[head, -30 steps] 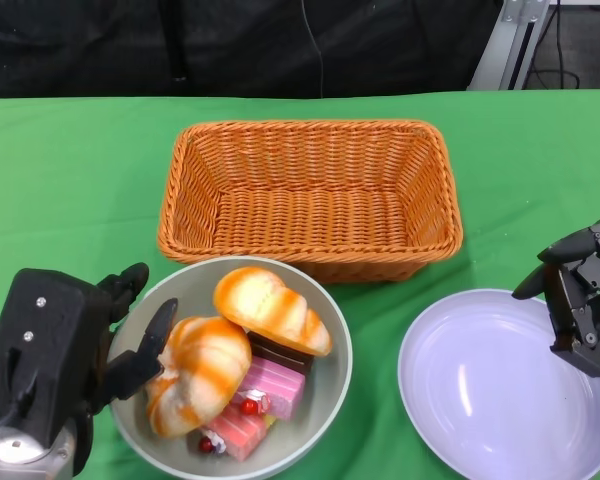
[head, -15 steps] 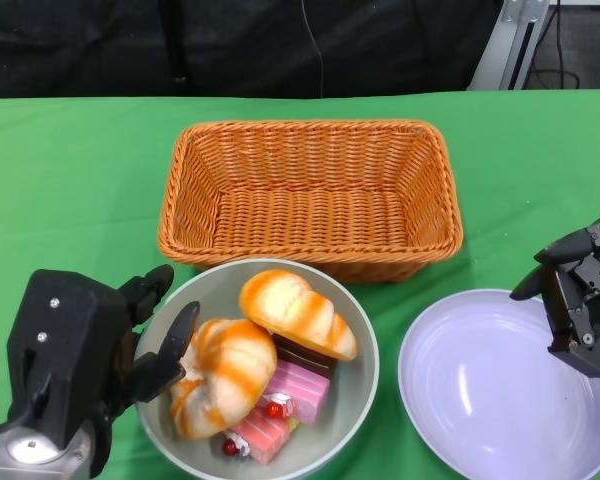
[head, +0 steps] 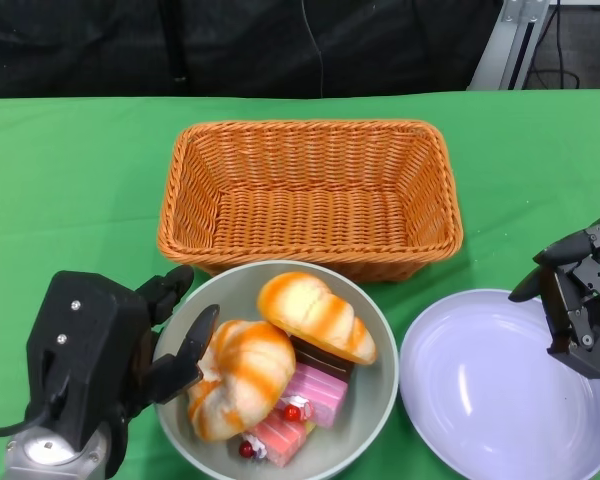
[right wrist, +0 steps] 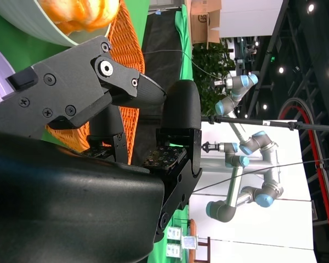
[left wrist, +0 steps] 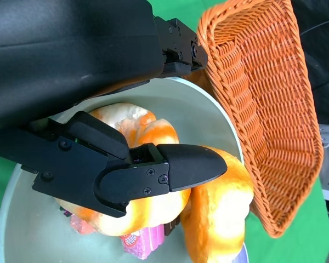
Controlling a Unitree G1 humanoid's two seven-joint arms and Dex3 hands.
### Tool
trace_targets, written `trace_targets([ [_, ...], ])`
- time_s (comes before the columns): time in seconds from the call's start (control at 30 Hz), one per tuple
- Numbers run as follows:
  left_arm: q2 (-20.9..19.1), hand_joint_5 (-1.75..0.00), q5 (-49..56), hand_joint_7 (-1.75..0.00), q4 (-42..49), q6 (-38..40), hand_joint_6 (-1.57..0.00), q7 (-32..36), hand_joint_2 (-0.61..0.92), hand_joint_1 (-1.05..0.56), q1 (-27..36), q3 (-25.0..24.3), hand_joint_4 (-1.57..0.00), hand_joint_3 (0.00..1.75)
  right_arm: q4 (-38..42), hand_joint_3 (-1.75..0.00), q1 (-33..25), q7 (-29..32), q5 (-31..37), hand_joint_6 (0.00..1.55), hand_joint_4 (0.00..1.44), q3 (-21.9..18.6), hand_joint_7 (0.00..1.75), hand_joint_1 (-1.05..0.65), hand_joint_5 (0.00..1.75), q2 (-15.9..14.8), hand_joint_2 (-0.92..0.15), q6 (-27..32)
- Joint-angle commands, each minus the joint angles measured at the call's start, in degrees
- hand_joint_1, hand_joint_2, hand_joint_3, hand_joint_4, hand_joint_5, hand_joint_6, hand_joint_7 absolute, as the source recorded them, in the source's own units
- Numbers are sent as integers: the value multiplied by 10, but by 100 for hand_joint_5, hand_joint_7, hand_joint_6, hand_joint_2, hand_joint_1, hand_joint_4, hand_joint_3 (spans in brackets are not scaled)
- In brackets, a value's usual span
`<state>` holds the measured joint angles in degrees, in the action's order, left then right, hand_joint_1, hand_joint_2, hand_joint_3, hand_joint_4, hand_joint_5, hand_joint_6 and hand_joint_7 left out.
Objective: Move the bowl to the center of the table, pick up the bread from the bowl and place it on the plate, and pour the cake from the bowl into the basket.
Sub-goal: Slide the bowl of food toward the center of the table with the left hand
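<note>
Two bread rolls are sitting on top of pink cake slices [head: 302, 398] in the grey-green bowl [head: 375, 330], which is lying at the near edge of the green surface [head: 70, 180], just in front of the wicker basket [head: 310, 195] and touching or nearly touching the lilac plate [head: 500, 390] on its right. The left hand [head: 105, 365] is open astride the bowl's left rim, one of its fingers [left wrist: 186, 167] lying inside against the left bread roll [head: 242, 378] and others outside the wall. The right bread roll [head: 315, 317] is lying with its long axis running from far-left to near-right, its near end pointing towards the plate. The right hand [head: 578, 300] is hovering over the plate's right edge, fingers closed and holding nothing. Judging by position, this hand is the farther one from the right roll, which is lying to its left across the plate.
</note>
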<state>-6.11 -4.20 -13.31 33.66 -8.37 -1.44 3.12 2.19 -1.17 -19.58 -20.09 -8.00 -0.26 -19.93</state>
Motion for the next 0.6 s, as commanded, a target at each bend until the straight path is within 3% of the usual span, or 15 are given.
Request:
trace_targets([
  [0.03,2,0,-2,-1,-10,-2,-11,-3,92,-86,3,7,-12,70,2,-94,0,8,2,72,77,-5,127,-13,165,1,-66,-4],
  [0.6,-2,-1,9,-1,-12,-2,-11,-2,92,-86,-6,22,-14,69,7,-99,1,13,9,71,77,-3,130,-14,165,0,-62,-7],
])
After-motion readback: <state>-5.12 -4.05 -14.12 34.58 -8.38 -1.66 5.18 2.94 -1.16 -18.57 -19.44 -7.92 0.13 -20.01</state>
